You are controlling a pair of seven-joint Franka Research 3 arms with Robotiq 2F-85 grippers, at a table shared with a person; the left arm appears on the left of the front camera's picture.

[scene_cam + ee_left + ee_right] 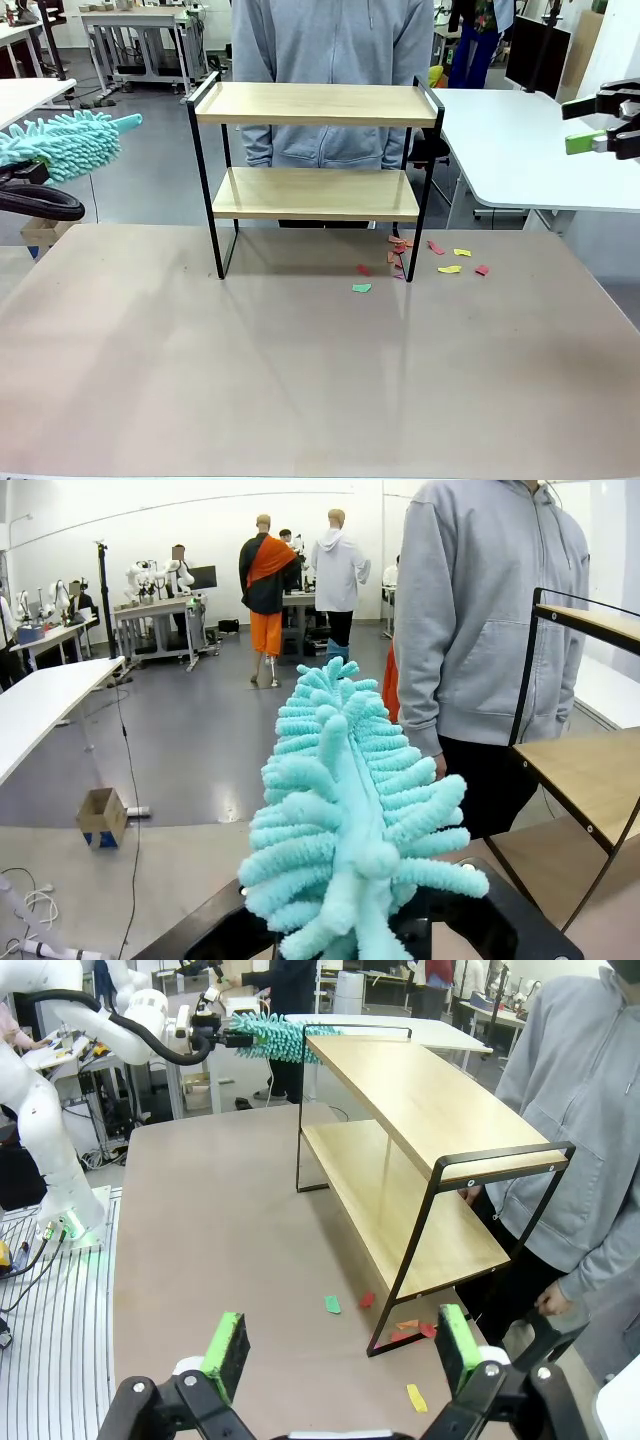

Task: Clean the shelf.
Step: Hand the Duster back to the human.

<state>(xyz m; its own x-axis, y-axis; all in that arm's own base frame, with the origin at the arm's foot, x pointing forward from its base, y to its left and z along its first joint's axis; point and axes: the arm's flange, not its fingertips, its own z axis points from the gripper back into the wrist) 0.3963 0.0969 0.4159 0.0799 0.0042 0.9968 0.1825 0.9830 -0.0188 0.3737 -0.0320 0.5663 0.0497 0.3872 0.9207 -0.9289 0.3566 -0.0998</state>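
Note:
The shelf [316, 104] stands at the far middle of the table, two light wooden boards in a black frame, both boards bare. My left gripper [210, 1036] is shut on the fluffy part of a teal duster [62, 143], held in the air left of the shelf's top board and apart from it. In the left wrist view the duster [350, 820] covers the fingers, and the shelf [590, 770] is to the right. My right gripper [340, 1355] is open and empty, raised off the shelf's right end [420, 1100], its green pads [228, 1352] wide apart.
Coloured paper scraps [449, 268] lie on the table [300, 380] around the shelf's right front leg, one green scrap [361, 288] nearer me. A person in a grey hoodie [330, 40] stands right behind the shelf. White tables [520, 140] stand at the right.

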